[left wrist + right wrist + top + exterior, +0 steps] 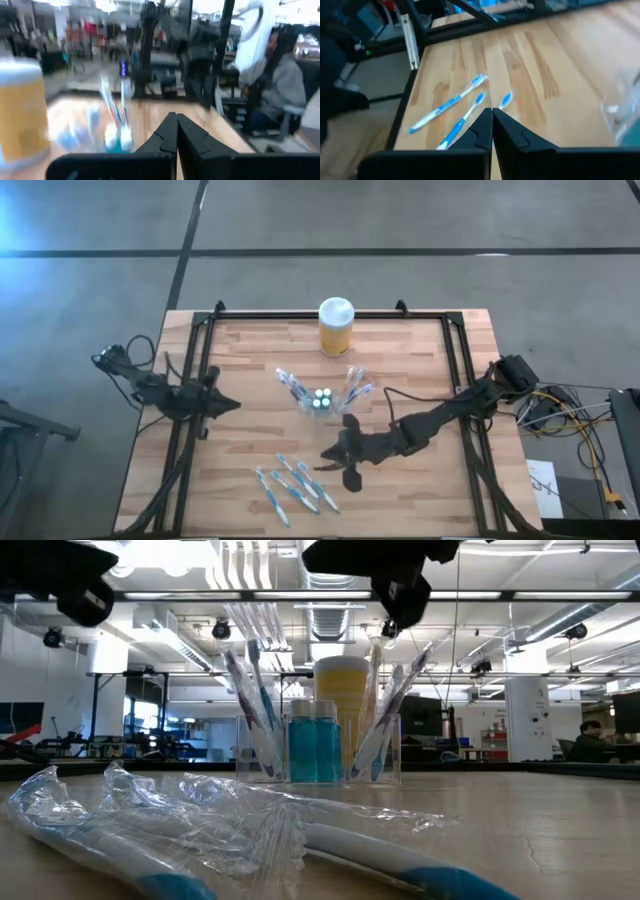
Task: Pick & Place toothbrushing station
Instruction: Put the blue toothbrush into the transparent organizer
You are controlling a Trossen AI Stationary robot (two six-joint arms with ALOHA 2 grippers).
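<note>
The clear plastic holder point(320, 400) stands at the table's middle, with blue-and-white toothbrushes leaning out of it on both sides and small white-capped teal tubes upright in it; it also shows in the low view point(320, 745). Several wrapped toothbrushes point(295, 488) lie flat on the wood near the front edge and show in the right wrist view point(452, 107). My right gripper point(330, 452) is shut and empty, above the table between the holder and the loose brushes. My left gripper point(232, 404) is shut and empty at the table's left, pointing toward the holder point(115, 127).
A yellow jar with a white lid point(336, 327) stands behind the holder near the far edge. Black frame rails point(200, 380) run along the table's left, right and far sides. A person sits beyond the table in the left wrist view point(280, 85).
</note>
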